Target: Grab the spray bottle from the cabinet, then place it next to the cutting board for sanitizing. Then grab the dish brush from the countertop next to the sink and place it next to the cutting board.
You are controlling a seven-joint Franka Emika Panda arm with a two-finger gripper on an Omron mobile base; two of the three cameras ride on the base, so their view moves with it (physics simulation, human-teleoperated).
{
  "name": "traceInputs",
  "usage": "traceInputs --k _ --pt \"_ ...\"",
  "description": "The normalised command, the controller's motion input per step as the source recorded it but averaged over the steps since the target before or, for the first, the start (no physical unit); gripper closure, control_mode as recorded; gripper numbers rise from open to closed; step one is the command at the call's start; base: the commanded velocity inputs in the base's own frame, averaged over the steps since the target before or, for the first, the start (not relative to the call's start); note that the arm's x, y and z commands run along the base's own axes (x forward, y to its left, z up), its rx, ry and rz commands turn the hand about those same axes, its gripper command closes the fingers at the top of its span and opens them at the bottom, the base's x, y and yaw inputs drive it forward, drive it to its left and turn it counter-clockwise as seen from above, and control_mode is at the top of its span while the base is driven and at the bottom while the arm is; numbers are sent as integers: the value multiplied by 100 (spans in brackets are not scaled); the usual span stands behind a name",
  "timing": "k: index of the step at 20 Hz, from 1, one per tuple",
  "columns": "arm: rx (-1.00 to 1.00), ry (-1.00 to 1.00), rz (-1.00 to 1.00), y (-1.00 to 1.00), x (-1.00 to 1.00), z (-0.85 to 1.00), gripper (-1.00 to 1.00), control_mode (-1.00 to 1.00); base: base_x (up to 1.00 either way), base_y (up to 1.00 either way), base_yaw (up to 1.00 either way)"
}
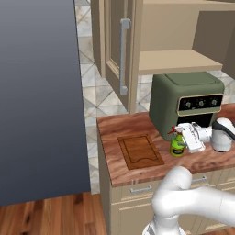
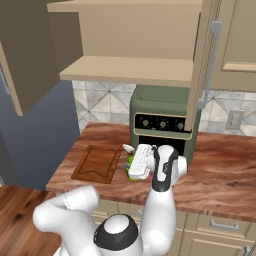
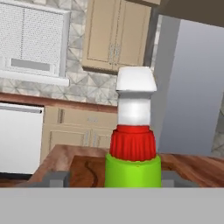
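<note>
Basically, no readable labels; gripper (image 1: 182, 143) fingers flank spray bottle (image 1: 177, 146) w/ gaps, upright on countertop (image 1: 137, 124) beside cutting board (image 1: 140, 150).

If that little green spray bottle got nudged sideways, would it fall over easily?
Probably fairly easily. The spray bottle stands upright on the countertop beside the cutting board, and looks taller than it is wide. Its white trigger head sits high above the red neck, so a push up there would likely tip it. Its smooth rounded body might roll once down.
</note>
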Motion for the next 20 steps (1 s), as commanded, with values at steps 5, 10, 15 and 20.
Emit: traceInputs --k 5,10,15,20 --pt "4 7 0 -29 0 0 -100 -100 0 0 0" --pt "4 1 0 -31 0 0 -100 -100 0 0 0" --pt "1 0 -1 -26 4 0 -100 -100 0 0 0" --pt "2 -1 -6 -26 -23 12 -100 -100 0 0 0"
